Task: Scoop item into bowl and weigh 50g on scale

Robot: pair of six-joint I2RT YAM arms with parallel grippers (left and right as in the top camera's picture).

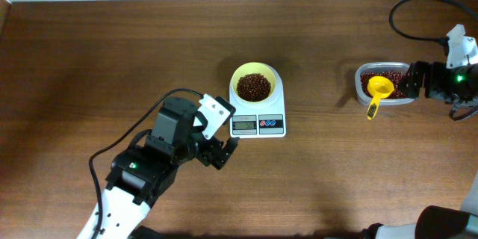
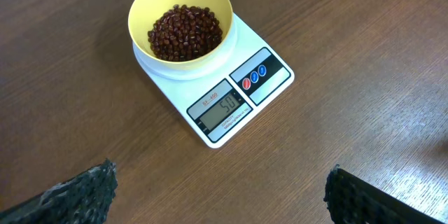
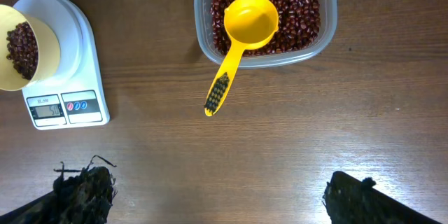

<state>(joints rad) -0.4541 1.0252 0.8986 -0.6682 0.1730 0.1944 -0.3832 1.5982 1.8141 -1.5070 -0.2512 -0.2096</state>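
The pale yellow bowl (image 1: 269, 72) stands on the white scale (image 1: 237, 109) at mid-table and holds a heap of red-brown beans (image 1: 254, 86). In the left wrist view the bowl (image 2: 140, 7), its beans (image 2: 185, 33) and the scale (image 2: 269, 91) show clearly, and the display reads 50. My left gripper (image 1: 224, 149) (image 2: 220, 196) is open and empty, just left of and in front of the scale. My right gripper (image 1: 409, 82) (image 3: 220, 196) is open and empty beside the bean container.
A clear plastic container (image 1: 360, 75) (image 3: 203, 14) of beans stands at the right. A yellow scoop (image 1: 379, 89) (image 3: 248, 21) rests in it, its handle hanging over the near rim onto the table. A black cable (image 1: 407, 7) loops at the far right.
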